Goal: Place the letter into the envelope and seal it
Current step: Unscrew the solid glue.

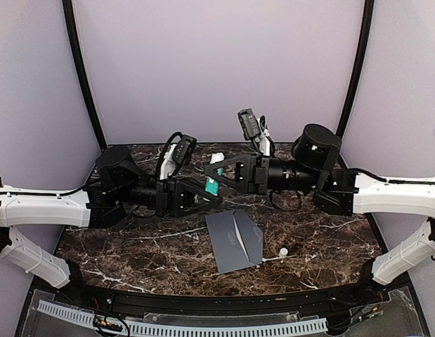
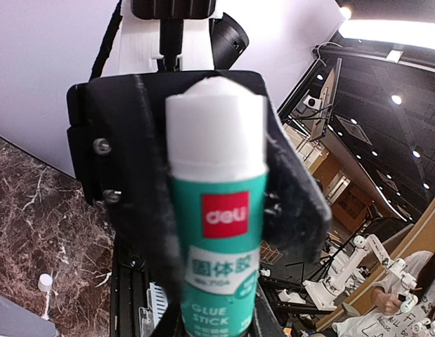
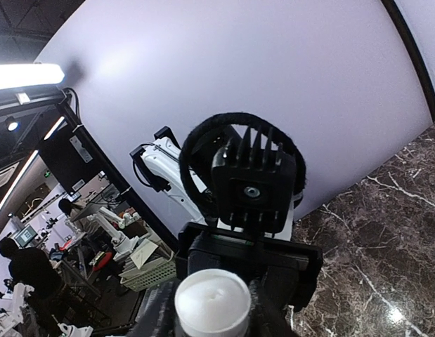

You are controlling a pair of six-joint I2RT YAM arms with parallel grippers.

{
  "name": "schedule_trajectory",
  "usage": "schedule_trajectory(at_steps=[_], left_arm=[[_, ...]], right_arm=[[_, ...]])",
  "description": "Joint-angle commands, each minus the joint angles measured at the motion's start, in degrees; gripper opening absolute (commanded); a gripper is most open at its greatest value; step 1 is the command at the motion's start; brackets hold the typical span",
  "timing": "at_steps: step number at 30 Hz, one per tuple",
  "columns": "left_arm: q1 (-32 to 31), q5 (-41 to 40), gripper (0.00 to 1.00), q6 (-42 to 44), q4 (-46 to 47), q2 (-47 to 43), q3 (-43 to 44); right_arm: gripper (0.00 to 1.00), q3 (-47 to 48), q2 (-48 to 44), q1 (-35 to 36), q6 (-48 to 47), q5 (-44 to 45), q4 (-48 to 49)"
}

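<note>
The envelope (image 1: 235, 240) lies on the table (image 1: 133, 239), lower centre. No letter is visible; perhaps it is already inside. The left claw (image 1: 209, 191) grips an uncapped glue stick (image 2: 216, 232). Whether the right claw (image 1: 216, 170) is closed, I cannot tell. Sealing remains.

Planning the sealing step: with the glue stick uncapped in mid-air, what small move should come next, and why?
Probably close the right end effector on the glue stick. The left end effector grips the stick, the cap lies beside the envelope, and the glue tip is bare. The right one is close to that tip; once it has a grip, the left one could let go.
</note>
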Motion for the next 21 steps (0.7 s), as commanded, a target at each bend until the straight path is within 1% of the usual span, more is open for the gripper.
schedule_trajectory(at_steps=[1,3,8,9,10,14,21], left_arm=[[0.0,-0.4,0.0,1.4,0.0,-0.9,1.4],[0.0,-3.2,0.0,3.2,-2.3,-2.3,1.1],[-0.1,-15.2,0.0,9.4,-16.0,-5.2,2.0],[0.0,-16.6,0.0,10.7,-17.8,-5.6,2.6],[0.0,-19.5,0.0,11.2,-21.2,-5.8,2.9],[0.0,-27.1,0.0,13.5,-29.6,-6.0,4.5],[-0.3,-34.6,0.0,14.2,-35.0,-5.9,4.8]], right_arm=[[0.17,2.4,0.7,0.3,-0.3,-3.7,2.6],[0.11,2.3,0.5,0.4,-0.5,-2.4,1.9],[0.1,2.8,0.1,1.8,-2.9,5.5,-5.4],[0.09,3.4,0.4,2.2,-3.3,7.1,-7.4],[0.08,4.0,0.8,2.5,-3.7,8.7,-9.3],[0.08,7.1,2.8,4.6,-5.0,16.3,-16.0],[0.06,15.8,9.5,8.2,-3.0,30.4,-30.3]])
